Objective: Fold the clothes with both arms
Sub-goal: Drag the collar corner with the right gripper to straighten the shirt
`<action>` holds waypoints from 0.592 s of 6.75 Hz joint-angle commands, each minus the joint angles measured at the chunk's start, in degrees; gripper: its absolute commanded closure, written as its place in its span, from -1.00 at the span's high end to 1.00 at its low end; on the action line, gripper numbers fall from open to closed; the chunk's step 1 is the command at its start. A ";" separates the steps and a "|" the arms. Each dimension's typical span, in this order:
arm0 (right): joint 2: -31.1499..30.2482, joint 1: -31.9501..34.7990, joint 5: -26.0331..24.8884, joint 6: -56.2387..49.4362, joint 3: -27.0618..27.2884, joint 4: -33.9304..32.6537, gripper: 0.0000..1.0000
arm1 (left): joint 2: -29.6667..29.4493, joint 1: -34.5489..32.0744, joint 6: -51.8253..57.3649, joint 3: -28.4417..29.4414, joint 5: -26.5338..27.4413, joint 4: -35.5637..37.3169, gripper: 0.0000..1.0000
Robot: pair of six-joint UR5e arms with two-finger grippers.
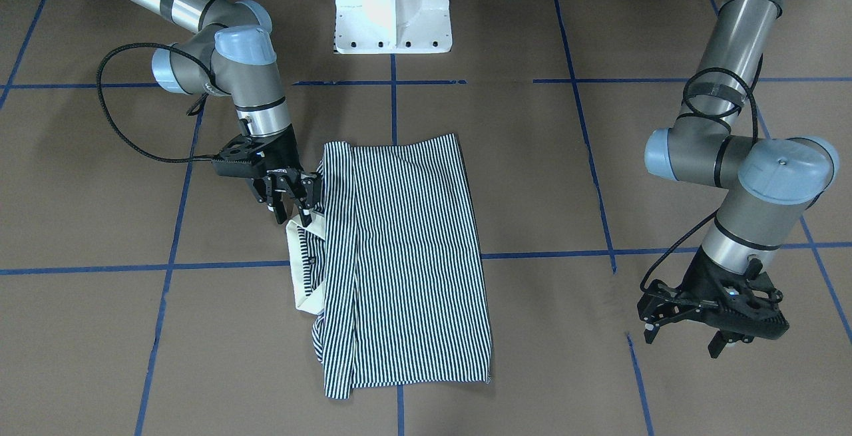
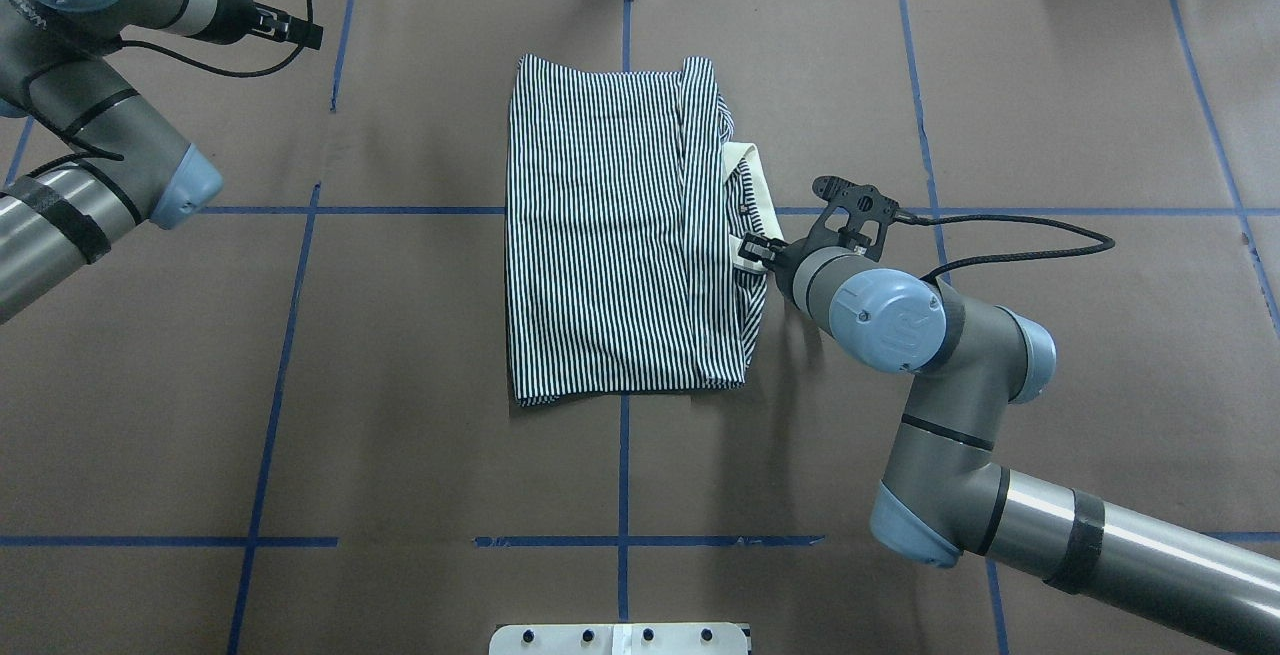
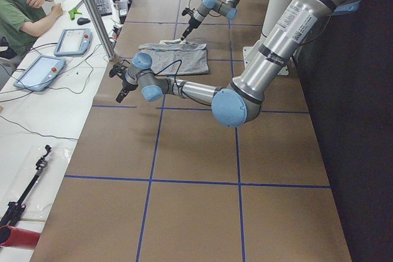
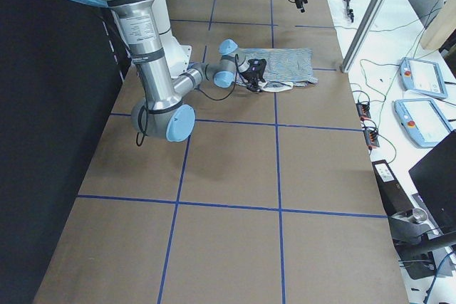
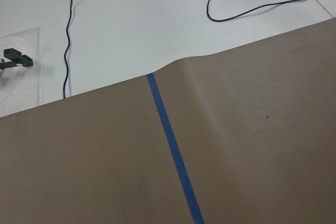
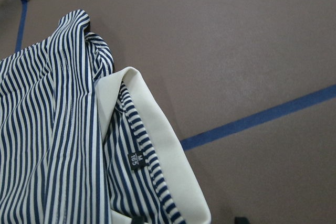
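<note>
Two claws show from the front: the right claw (image 1: 291, 208) stands spread beside the collar (image 1: 297, 289) of the polo shirt (image 1: 406, 256), which lies folded in the middle of the bench (image 1: 566, 369); the left claw (image 1: 685, 337) hangs spread, empty, well apart. Overhead, the white collar pokes toward the right arm (image 2: 900, 310). At the right wrist, that collar lies just ahead of the claw; pinching it alone could drag the layers and undo the fold.
</note>
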 commanded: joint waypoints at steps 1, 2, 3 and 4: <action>0.79 0.86 0.90 -8.62 5.38 -9.19 1.00 | 0.05 0.12 -0.42 -0.22 -0.01 0.09 1.00; 1.49 0.34 2.12 -9.88 9.43 -15.17 1.00 | 0.14 0.12 -0.42 -0.22 -0.01 0.09 1.00; 4.19 -2.01 1.87 -10.77 9.81 -19.40 1.00 | 0.14 0.12 -0.42 -0.22 -0.01 0.09 1.00; 4.65 -4.39 -0.31 -16.60 9.82 -20.58 1.00 | 0.14 0.12 -0.42 -0.31 -0.01 0.09 1.00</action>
